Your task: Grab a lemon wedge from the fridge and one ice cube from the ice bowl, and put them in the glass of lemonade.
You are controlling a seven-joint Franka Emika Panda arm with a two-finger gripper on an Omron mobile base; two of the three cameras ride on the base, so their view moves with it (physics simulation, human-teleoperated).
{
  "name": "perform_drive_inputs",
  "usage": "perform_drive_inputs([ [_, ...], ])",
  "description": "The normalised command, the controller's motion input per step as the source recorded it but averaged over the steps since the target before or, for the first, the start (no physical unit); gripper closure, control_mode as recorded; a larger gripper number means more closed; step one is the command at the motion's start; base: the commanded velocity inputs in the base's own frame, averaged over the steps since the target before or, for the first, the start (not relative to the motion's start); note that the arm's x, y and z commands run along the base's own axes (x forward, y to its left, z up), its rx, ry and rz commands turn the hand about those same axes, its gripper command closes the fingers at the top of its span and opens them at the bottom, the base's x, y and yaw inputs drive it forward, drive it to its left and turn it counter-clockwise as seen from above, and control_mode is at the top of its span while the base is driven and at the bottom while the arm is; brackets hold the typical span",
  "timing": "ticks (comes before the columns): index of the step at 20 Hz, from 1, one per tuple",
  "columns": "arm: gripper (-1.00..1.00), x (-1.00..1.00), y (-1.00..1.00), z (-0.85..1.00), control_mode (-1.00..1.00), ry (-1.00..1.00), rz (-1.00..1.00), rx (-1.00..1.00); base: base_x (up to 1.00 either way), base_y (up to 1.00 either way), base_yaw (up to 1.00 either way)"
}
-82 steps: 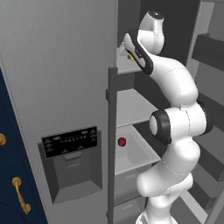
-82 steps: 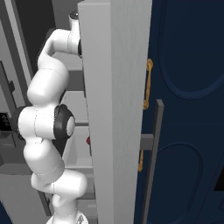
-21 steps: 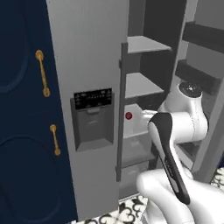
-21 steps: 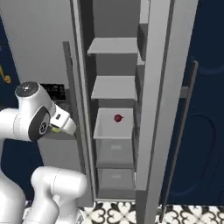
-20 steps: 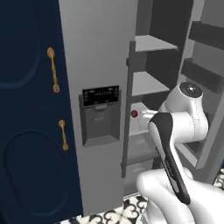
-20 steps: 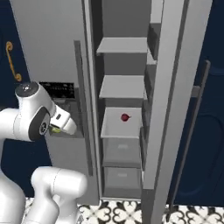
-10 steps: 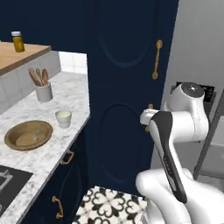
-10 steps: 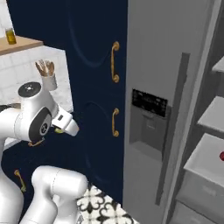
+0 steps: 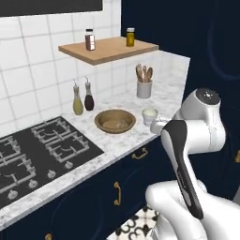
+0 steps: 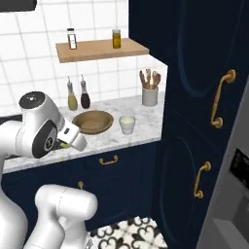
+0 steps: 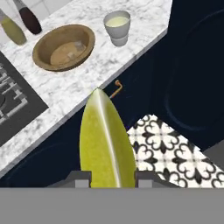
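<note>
In the hand view the yellow lemon wedge (image 11: 105, 142) stands upright between my two dark fingertips (image 11: 82, 179), with my gripper (image 11: 109, 178) shut on it. It hangs over the navy cabinet front, short of the counter edge. On the marble counter beyond sit the brown wooden ice bowl (image 11: 43, 54), with a faint pale ice cube (image 11: 78, 45) inside, and the glass of lemonade (image 11: 117, 26) to its right. From the right base view my gripper (image 10: 65, 142) is in front of the ice bowl (image 10: 92, 121), left of the glass of lemonade (image 10: 127, 123). The grey fridge (image 10: 232, 204) stands at the far right.
A black stove (image 9: 33, 154) lies left of the ice bowl (image 9: 115, 121). Two bottles (image 9: 83, 97) and a white utensil pot (image 9: 144, 87) stand by the tiled wall, under a wooden shelf (image 9: 108, 48) with jars. A tall navy cabinet (image 10: 194, 97) with gold handles rises on the right.
The base has swung away from the open fridge to the counter, so the whole scene has shifted. The lemon wedge stays in my shut gripper.
</note>
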Motion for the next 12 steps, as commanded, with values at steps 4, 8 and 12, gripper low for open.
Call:
perform_drive_inputs([
  [4,1.00,0.00,0.00,0.00,1.00,0.00,0.00,0.00,0.92,-0.18,0.27],
  [8,1.00,0.00,0.00,0.00,1.00,0.00,0.00,0.00,0.08,-0.61,0.01],
  [12,1.00,0.00,0.00,0.00,1.00,0.00,0.00,0.00,0.71,-0.48,-0.06],
])
